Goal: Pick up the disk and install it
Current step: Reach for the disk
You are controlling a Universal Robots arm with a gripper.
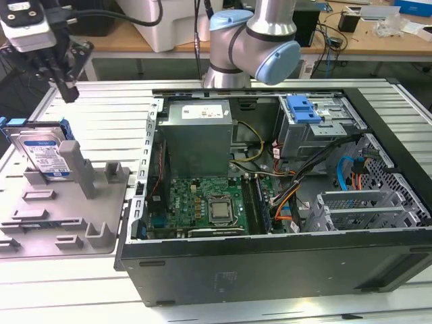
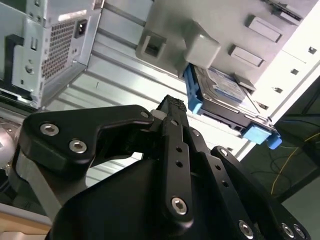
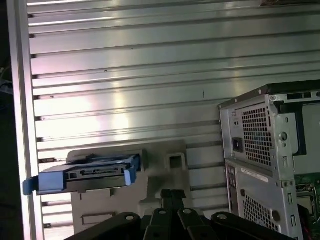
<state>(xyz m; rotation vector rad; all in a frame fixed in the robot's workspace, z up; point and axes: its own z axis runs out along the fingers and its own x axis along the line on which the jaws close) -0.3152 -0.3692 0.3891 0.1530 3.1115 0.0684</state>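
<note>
Disk (image 1: 42, 152) stood on edge in the grey holder (image 1: 74, 223); our gripper (image 1: 70, 94) hovered above it, apart, closed on nothing. We judged pickup not yet begun: grasping would need it opened.

The disk (image 3: 85, 175), framed in blue, stands on edge in a grey holder (image 3: 167, 167) on the ribbed aluminium table (image 3: 150, 75). The gripper (image 3: 172, 193), black fingers pressed together, hangs near the holder; the computer case (image 3: 255, 150) shows its perforated metal rear beside them

One disk (image 1: 42, 152) (blue-framed), one grey fixture (image 1: 111, 196), one open computer case (image 1: 270, 270), one robot arm (image 1: 256, 40).
</note>
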